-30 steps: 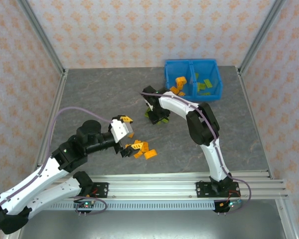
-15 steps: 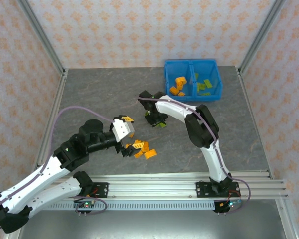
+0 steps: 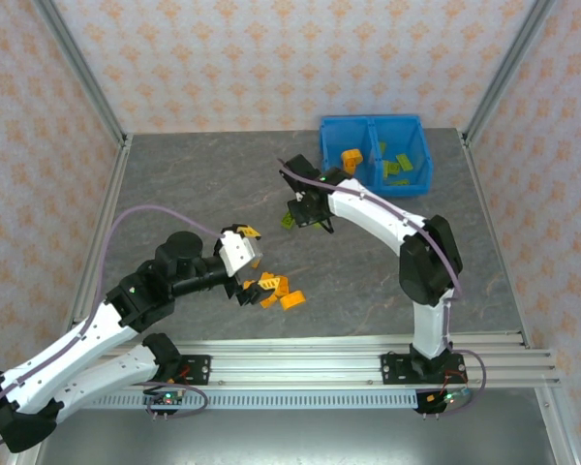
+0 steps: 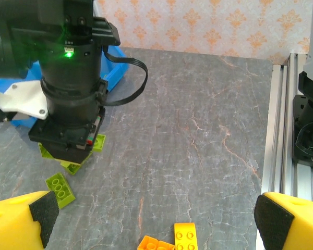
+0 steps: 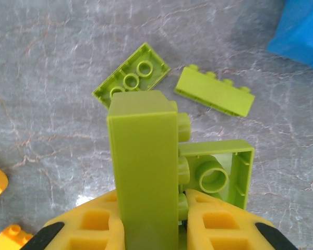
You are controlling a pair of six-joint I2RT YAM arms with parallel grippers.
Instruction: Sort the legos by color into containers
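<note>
1. Right pincer (image 5: 151, 221) is clenching an upright lime green brick (image 5: 143, 166) between its yellow fingers (image 5: 94, 224), as I am watching through the wrist camera.
2. Two more green pieces are lying on the grey table (image 5: 52, 52) just beneath it: a flat plate (image 5: 131, 78) and a long brick on its side (image 5: 214, 91); an upturned square piece (image 5: 221, 174) is lifted right beside the held one.
3. Left pincer (image 4: 156, 221) is standing spread wide open, hanging over a small heap of orange bricks (image 3: 274, 288) near the front of the table.
4. I am seeing the blue bin (image 3: 325, 155) sitting at the back right of the table, close to the right pincer. Its left compartment is carrying orange pieces (image 3: 349, 159) and its right compartment green ones (image 3: 399, 167).
</note>
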